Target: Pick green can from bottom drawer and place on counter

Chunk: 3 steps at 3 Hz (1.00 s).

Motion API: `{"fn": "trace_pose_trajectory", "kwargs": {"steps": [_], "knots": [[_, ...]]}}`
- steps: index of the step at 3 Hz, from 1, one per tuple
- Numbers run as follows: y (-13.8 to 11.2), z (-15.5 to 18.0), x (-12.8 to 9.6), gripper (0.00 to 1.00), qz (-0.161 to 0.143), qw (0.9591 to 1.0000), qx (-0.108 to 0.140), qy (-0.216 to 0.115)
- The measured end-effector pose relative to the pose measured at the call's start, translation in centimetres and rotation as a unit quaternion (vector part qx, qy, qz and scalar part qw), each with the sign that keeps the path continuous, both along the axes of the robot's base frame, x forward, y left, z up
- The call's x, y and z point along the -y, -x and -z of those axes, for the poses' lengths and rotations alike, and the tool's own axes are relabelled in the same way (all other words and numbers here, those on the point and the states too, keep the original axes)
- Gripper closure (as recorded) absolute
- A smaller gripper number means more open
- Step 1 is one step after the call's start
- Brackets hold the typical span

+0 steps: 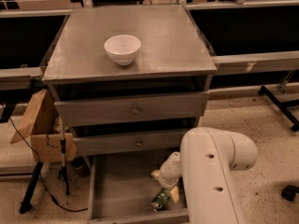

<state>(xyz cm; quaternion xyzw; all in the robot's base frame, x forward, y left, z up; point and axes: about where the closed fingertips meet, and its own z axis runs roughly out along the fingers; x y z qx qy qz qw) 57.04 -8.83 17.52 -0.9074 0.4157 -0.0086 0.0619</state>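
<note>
The green can (160, 200) lies on its side near the front right of the open bottom drawer (120, 186), a grey tray pulled out at floor level. My gripper (165, 186) reaches down into the drawer from my white arm (211, 171) and sits right over the can, close to or touching it. The counter (163, 41) is the flat grey top of the cabinet, well above the gripper.
A white bowl (122, 49) stands on the counter left of centre. Two knobbed drawers (135, 109) are closed above the open one. A cardboard box (41, 127) and a tripod stand (61, 157) are left of the cabinet. Dark benches run behind.
</note>
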Motion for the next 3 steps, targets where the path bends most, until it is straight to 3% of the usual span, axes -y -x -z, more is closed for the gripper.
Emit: {"fn": "trace_pose_trajectory", "kwargs": {"steps": [2, 3], "knots": [[-0.8, 3.4, -0.9, 0.03, -0.036, 0.9992, 0.017, 0.005], [-0.5, 3.9, -1.4, 0.2, -0.048, 0.9987, 0.016, -0.006]]}}
